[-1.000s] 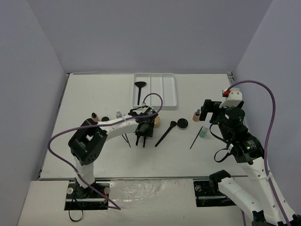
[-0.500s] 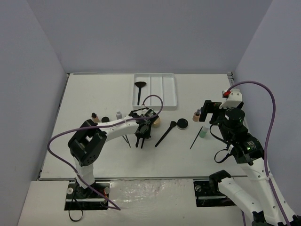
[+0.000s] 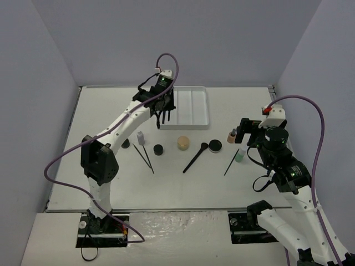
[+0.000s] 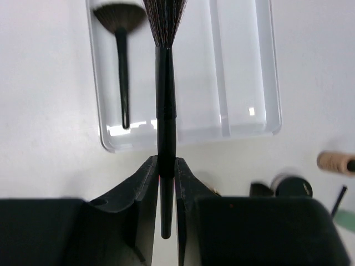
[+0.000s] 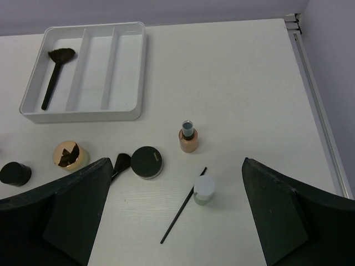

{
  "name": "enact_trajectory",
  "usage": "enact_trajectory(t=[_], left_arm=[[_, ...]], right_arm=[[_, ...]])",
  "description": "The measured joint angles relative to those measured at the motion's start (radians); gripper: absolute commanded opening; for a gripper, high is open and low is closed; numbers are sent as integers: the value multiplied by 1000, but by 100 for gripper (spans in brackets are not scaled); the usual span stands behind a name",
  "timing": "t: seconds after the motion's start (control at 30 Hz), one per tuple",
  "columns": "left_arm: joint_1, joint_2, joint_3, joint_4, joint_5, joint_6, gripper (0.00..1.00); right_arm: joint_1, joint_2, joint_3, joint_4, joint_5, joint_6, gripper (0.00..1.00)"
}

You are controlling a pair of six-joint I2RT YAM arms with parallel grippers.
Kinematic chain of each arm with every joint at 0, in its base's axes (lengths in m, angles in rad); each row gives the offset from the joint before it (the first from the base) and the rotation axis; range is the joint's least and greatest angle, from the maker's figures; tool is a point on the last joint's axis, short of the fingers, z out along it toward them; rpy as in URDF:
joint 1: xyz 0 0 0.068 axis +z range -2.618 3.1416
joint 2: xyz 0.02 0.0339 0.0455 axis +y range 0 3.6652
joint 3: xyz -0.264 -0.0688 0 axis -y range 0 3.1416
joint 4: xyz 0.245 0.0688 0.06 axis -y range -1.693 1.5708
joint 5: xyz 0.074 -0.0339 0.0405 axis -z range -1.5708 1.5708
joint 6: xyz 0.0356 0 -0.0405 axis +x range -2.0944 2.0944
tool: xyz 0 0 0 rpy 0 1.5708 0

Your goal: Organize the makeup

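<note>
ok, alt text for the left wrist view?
Left gripper shut on a thin black brush, held above the white tray with its bristles pointing away. A black fan brush lies in the tray's leftmost compartment.

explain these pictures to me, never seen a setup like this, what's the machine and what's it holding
These are two robot arms bolted to a table, each ending in a two-finger claw. One picture looks down from above; the other two come from wrist cameras. The left claw is shut on a black brush, over a white tray that has a fan brush inside. The right claw is open, holding nothing. Loose on the table: a gold jar, a black compact, a tan bottle and a green bottle.
</note>
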Motion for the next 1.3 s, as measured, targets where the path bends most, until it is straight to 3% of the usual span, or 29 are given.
enact_trajectory(t=[0.27, 0.43, 0.63, 0.67, 0.7, 0.77, 0.97, 1.13, 1.3], left_arm=[[98, 311, 258, 3, 58, 86, 2], [101, 458, 315, -2, 92, 104, 4], [120, 524, 352, 2, 94, 113, 37], [124, 526, 359, 3, 94, 115, 38], [129, 527, 366, 2, 95, 119, 47], [135, 527, 376, 7, 98, 124, 53], [141, 493, 325, 14, 110, 127, 55], [112, 353, 141, 22, 144, 149, 55], [7, 114, -93, 20, 162, 208, 56]], right_arm=[[0, 1, 0, 0, 0, 1, 100], [0, 10, 0, 0, 1, 1, 100], [0, 18, -6, 0, 12, 0, 100], [0, 19, -10, 0, 14, 0, 100], [0, 19, -13, -1, 16, 0, 100], [0, 20, -15, -1, 20, -1, 100], [0, 21, -15, -1, 21, -1, 100], [0, 19, -15, 0, 20, -1, 100], [0, 7, -16, -1, 20, -1, 100]])
